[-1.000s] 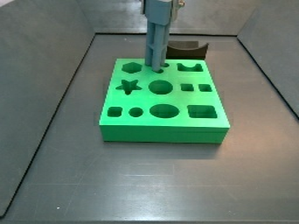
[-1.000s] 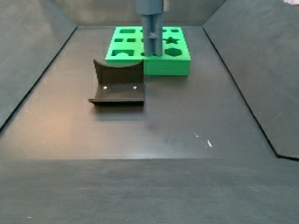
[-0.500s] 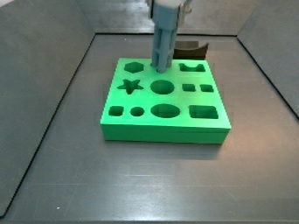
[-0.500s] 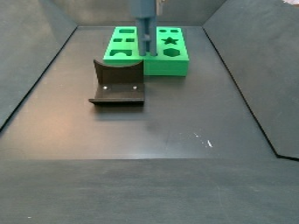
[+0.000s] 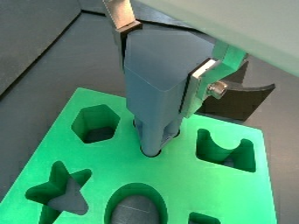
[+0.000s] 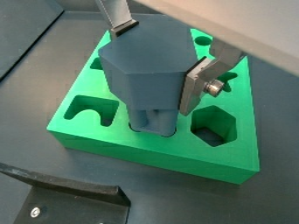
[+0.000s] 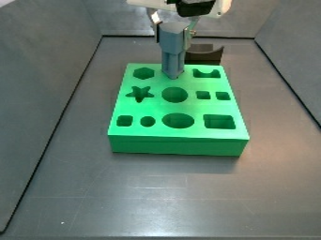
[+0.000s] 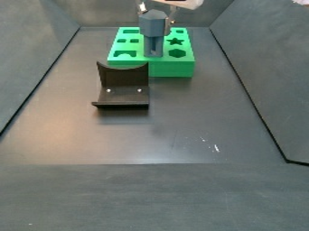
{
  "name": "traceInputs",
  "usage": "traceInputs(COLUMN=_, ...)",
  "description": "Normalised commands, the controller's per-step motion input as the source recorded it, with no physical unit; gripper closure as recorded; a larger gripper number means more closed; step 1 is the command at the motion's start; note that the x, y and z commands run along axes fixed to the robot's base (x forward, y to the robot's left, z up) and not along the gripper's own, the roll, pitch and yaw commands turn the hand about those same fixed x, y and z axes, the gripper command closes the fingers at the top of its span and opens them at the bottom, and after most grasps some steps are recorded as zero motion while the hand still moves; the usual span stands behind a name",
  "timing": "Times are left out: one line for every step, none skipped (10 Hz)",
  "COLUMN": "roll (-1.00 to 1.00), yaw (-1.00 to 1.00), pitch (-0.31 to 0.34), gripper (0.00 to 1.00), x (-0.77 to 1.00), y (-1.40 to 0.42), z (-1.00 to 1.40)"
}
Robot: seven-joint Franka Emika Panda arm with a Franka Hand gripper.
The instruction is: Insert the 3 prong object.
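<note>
The 3 prong object (image 7: 171,52) is a blue-grey ridged column standing upright with its lower end in a hole in the back row of the green block (image 7: 175,142). My gripper (image 7: 175,11) is shut on the column's upper part from above. In both wrist views the silver fingers (image 5: 201,80) (image 6: 200,86) press on opposite sides of the column (image 5: 156,83) (image 6: 140,83), and its prongs sit in the hole. The column (image 8: 154,38) and green block (image 8: 182,69) also show in a side view, with my gripper (image 8: 158,5) above them.
The green block carries several other shaped holes, among them a star (image 7: 139,93) and a hexagon (image 5: 93,124). The dark fixture (image 8: 121,86) stands on the floor beside the block and shows behind it (image 7: 205,52). Grey walls ring the floor.
My gripper has come down into the side views with the column. The column's lower end has sunk deeper into the hole.
</note>
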Motion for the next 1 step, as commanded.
traceInputs(roll=0.00, yaw=0.00, pitch=0.000, gripper=1.00, x=0.00, y=0.00, z=0.00)
